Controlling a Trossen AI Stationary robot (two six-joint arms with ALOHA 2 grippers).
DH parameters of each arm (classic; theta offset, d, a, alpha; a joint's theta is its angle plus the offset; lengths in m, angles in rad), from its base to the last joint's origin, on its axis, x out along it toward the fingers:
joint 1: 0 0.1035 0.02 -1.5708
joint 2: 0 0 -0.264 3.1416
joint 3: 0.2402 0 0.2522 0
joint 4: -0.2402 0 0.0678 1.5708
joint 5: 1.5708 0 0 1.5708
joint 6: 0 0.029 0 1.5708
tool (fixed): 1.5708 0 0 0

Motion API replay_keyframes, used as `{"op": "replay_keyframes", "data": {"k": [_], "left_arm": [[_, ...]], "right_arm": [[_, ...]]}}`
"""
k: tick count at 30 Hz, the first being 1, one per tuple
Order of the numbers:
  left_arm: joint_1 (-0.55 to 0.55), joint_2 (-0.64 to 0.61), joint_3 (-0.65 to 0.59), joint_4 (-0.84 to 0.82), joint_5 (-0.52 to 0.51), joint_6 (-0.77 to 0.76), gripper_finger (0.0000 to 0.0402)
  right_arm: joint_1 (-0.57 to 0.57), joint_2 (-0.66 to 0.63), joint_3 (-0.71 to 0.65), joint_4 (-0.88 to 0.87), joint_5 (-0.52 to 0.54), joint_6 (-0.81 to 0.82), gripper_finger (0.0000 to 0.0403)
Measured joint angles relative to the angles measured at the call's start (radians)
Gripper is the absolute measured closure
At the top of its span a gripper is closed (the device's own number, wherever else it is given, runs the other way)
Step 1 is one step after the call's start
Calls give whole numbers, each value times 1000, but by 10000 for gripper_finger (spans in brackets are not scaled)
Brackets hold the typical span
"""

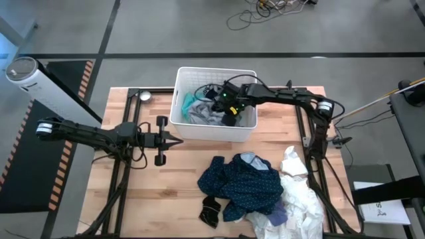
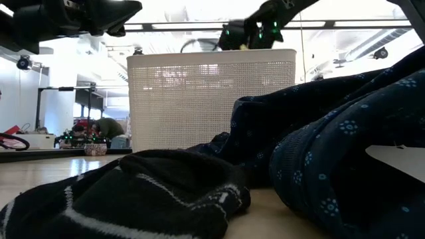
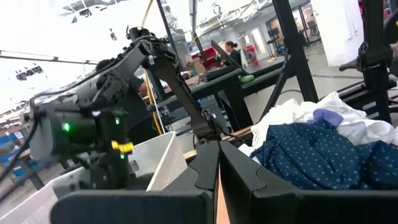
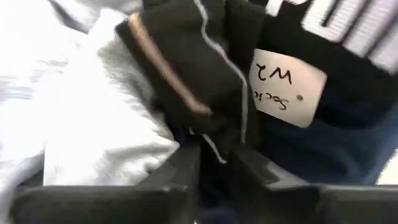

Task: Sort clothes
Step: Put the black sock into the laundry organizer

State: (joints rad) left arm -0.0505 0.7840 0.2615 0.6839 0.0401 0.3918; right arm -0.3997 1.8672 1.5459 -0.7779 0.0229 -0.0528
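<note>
1. We see the right gripper (image 1: 230, 114) down inside the basket (image 1: 178, 86), near its wall on the side facing the clothes pile.
2. In the right wrist view its fingers (image 4: 180, 168) are opening at a fold of the dark garment (image 4: 186, 81) with thin stripes; we read that as letting go of it, fabric sitting between the tips.
3. That garment lies directly ahead of and under the right gripper, touching it. A paper tag (image 4: 286, 87) hangs on dark cloth just beside it.
4. Grey cloth (image 4: 93, 124) sits right against the dark garment in the basket, with teal cloth (image 1: 189, 103) further toward the basket's left side.
5. Long axis: the striped fold runs roughly along the finger direction, so we judge a straight lift of the opened fingers out of the basket should clear it.
6. The left gripper (image 1: 174, 139) hovers outside the basket, just beside its left front corner, with its fingers together and nothing in them.
7. The right arm is the nearer one by far; the left is apart from all the clothes.
8. The sorted pile lies on the table (image 1: 119, 199) in front of the basket: blue dotted garment (image 1: 242, 182), white pieces (image 1: 299, 192), a dark striped item (image 1: 211, 211).
9. We judge the risk is the dark garment dragging up along with the gripper.
</note>
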Motion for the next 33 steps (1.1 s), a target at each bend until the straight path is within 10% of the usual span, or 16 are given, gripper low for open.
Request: {"op": "replay_keyframes", "data": {"k": [6,11,20,33], "left_arm": [[-15,0,0,22,1,14,402],[-51,0,2,32,2,37,402],[-165,35,82,-24,-14,79,402],[-394,384,574,-770,-451,-120,402]], "right_arm": [[47,-56,114,-66,65,-71,316],[121,-153,166,-52,112,-105,374],[303,-376,7,14,112,-58,401],[632,-619,-502,211,201,268,403]]}}
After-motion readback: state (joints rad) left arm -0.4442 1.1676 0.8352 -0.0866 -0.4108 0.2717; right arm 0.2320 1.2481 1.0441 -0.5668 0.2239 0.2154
